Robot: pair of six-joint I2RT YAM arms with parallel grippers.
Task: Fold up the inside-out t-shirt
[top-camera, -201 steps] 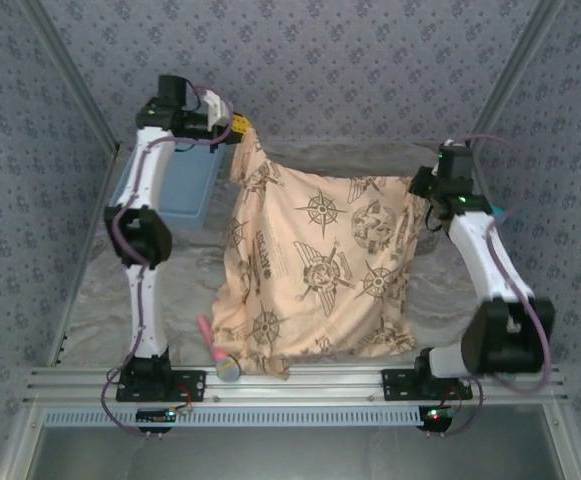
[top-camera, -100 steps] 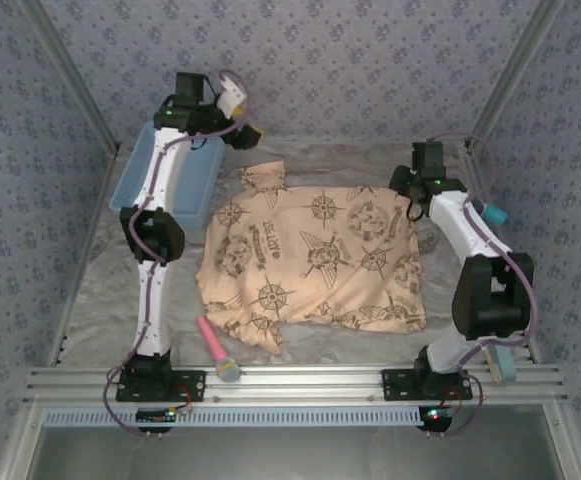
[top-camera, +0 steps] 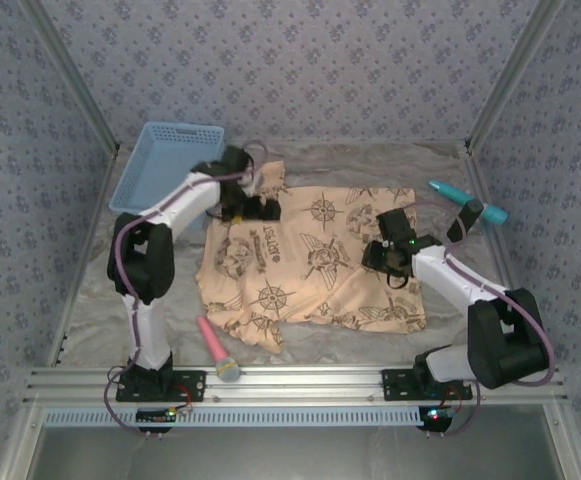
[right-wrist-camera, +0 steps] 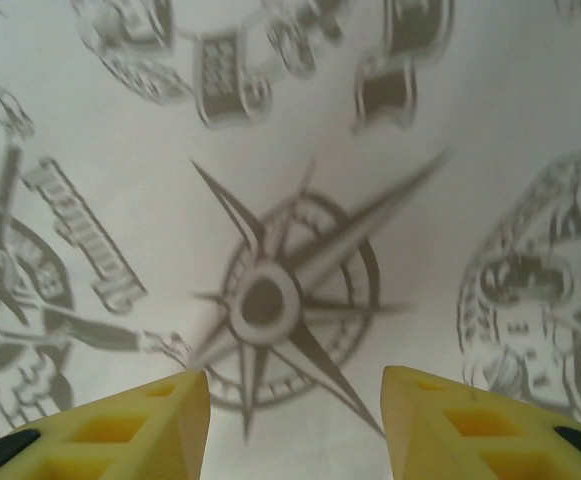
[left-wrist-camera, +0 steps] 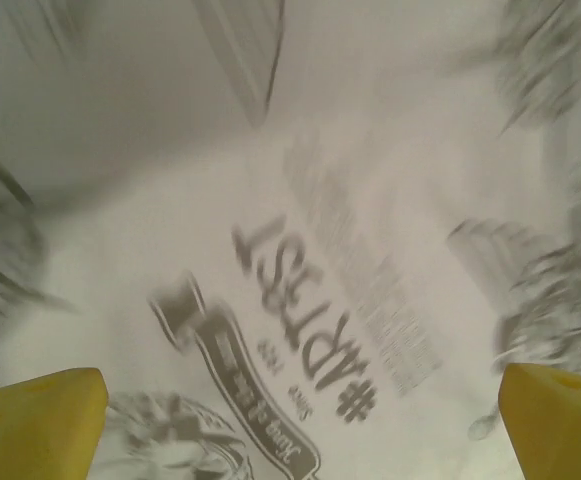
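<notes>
The peach-tan t-shirt (top-camera: pixel 310 265) with dark brown compass and emblem prints lies spread flat on the table. My left gripper (top-camera: pixel 253 203) hangs low over its upper left part, open, with yellow fingertips (left-wrist-camera: pixel 40 410) far apart over blurred lettering on the cloth (left-wrist-camera: pixel 310 330). Over the shirt's right part my right gripper (top-camera: pixel 390 255) is open too, its yellow fingers (right-wrist-camera: pixel 120 430) either side of a compass print (right-wrist-camera: pixel 270 300) with nothing between them.
A blue basket (top-camera: pixel 165 165) stands at the back left. A teal tool (top-camera: pixel 467 201) lies at the back right, and a pink tool (top-camera: pixel 217 350) lies by the front edge left of centre. Patterned walls close in the table.
The shirt was let go and has dropped from hanging to lying flat. Both arms came down from the back and now hover over the cloth. The basket is uncovered.
</notes>
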